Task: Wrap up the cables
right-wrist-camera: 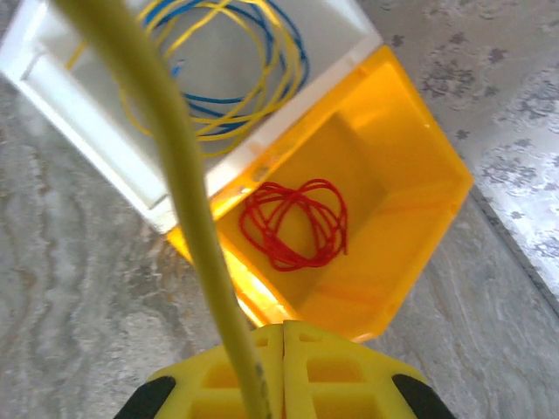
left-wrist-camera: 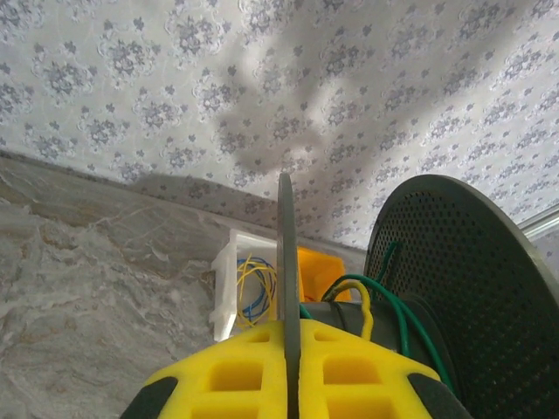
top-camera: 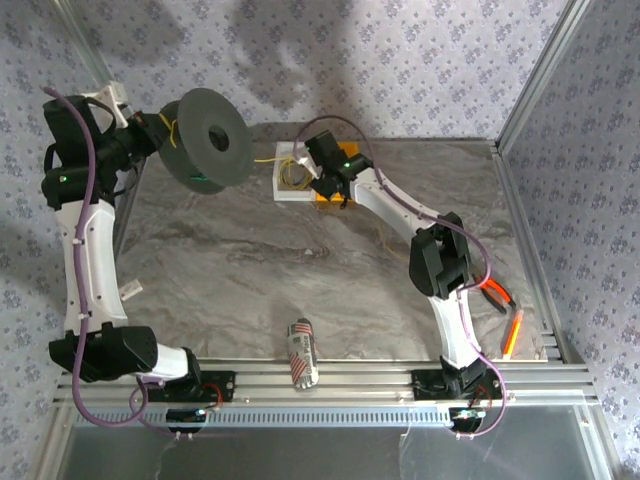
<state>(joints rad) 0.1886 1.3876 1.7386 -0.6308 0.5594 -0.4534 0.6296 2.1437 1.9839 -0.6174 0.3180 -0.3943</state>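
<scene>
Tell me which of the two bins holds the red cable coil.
The yellow bin, beside the white bin. The red coil lies on its floor; the white one holds yellow and blue loops.

Our left pincer (left-wrist-camera: 286, 342) and right pincer (right-wrist-camera: 284, 339) have yellow moulded fingers (right-wrist-camera: 342, 375) with square pockets, black at the outer corners. Behind them, the left arm (top-camera: 85, 255) and right arm (top-camera: 445, 310) match: white shells on the long links, black housings at the joints. A thick purple lead (top-camera: 95, 175) trails back from each pincer (a small green light (top-camera: 347, 160) glows just behind the right one).
</scene>
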